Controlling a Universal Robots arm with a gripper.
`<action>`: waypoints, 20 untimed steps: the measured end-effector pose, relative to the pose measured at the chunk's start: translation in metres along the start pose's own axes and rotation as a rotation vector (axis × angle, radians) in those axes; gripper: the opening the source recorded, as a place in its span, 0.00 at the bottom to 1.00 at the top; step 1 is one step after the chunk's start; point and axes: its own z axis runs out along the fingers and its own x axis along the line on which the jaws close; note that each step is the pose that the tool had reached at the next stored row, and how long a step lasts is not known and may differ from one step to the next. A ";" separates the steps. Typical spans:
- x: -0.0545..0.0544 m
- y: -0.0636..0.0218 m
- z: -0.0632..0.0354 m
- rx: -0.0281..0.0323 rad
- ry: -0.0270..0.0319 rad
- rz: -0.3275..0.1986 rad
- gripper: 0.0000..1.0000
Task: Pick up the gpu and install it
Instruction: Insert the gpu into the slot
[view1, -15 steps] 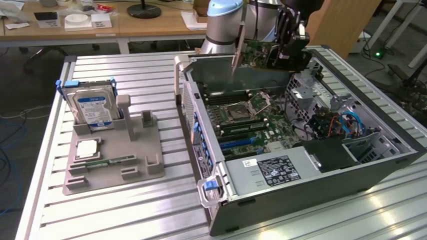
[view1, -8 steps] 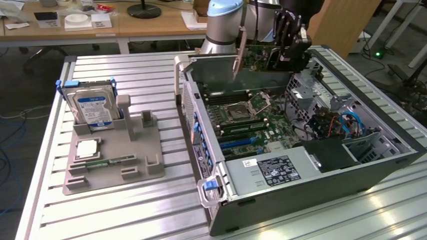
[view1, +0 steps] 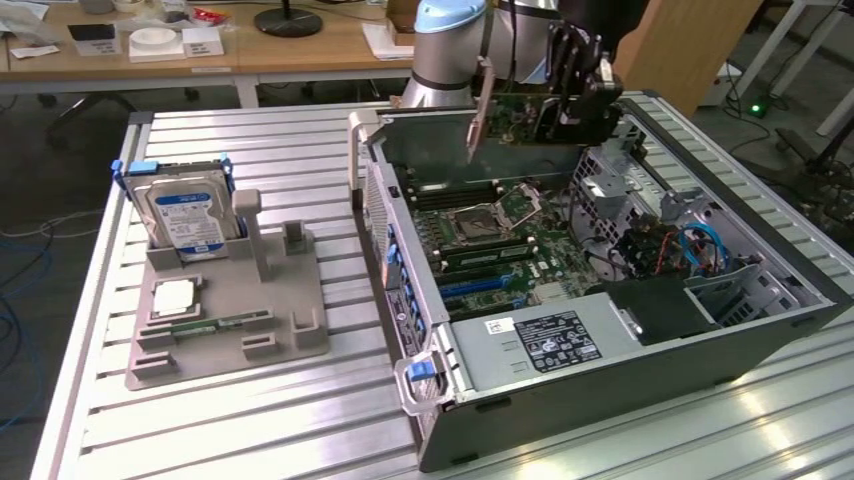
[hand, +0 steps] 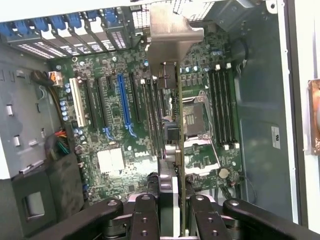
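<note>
Green board and silver bracket — the gpu (view1: 518, 118) is held on edge above the open computer case (view1: 627, 395), pinched along its top edge by the gripper (hand: 175, 202), and judged light, stiff, fragile.

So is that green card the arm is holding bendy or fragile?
Probably stiff: the gpu hangs flat from the gripper without sagging. Likely fragile, since bare components show. Being so thin, it's probably light.
</note>
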 end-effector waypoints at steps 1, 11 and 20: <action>0.000 0.0001 0.0006 -0.0002 -0.0011 0.000 0.29; 0.000 0.0004 0.0059 -0.0041 -0.0033 -0.064 0.29; 0.001 0.0009 0.0094 -0.0042 -0.0037 -0.080 0.29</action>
